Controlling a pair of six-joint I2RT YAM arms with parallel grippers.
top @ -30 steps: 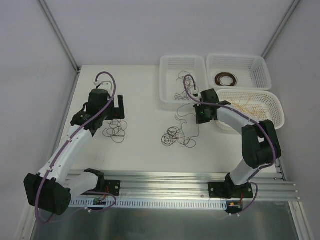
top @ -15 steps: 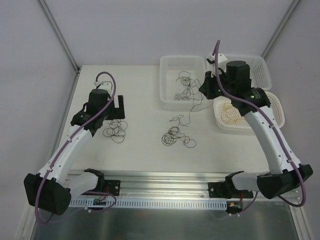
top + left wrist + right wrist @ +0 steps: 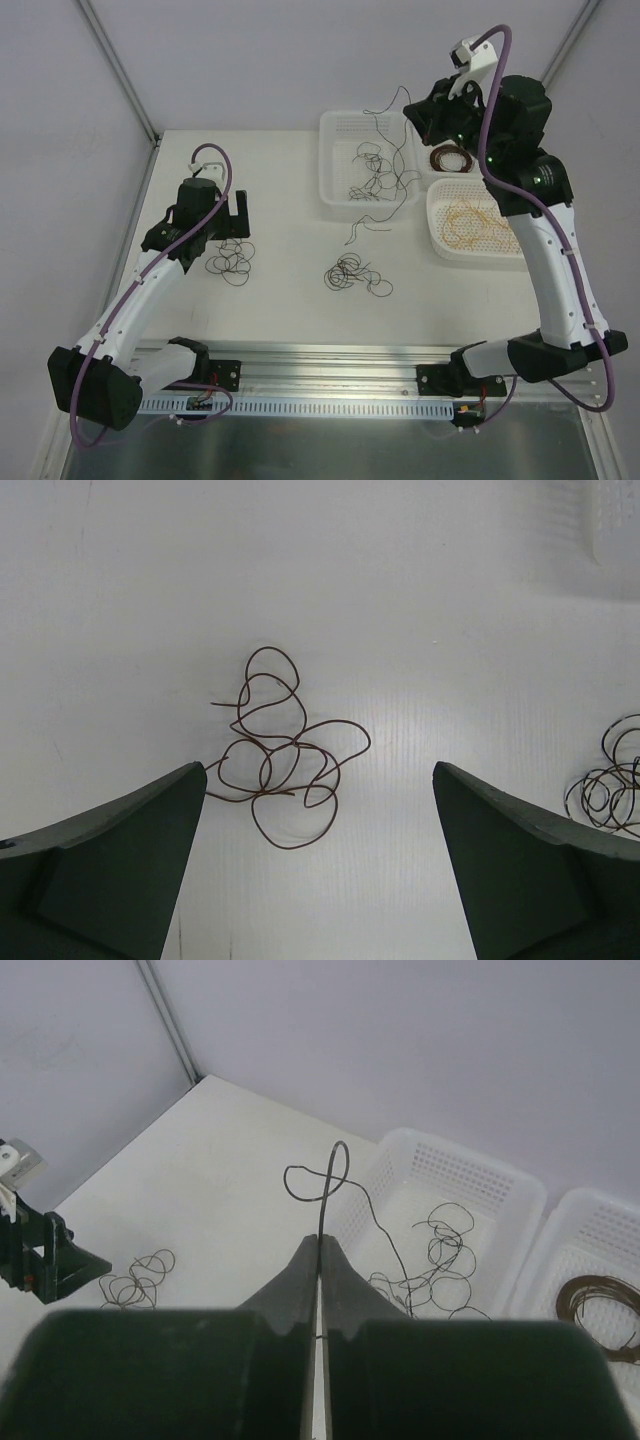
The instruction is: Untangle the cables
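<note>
Above the leftmost basket (image 3: 330,125), a black wire (image 3: 322,1185) is pinched in the fully closed right gripper (image 3: 320,1245), its tail trailing into the basket. A brown tangle (image 3: 280,750) on the table (image 3: 280,300) is straddled by the wide-open, empty left gripper (image 3: 318,770).

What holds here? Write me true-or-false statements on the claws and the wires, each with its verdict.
1. The right claw is shut on a thin black wire. True.
2. The left claw grips the brown tangle. False: it stands open, and the tangle lies on the table.
3. The yellow-tan wires lie in a basket. True.
4. The dark brown coil lies on the table. False: it lies in the far right basket.
</note>
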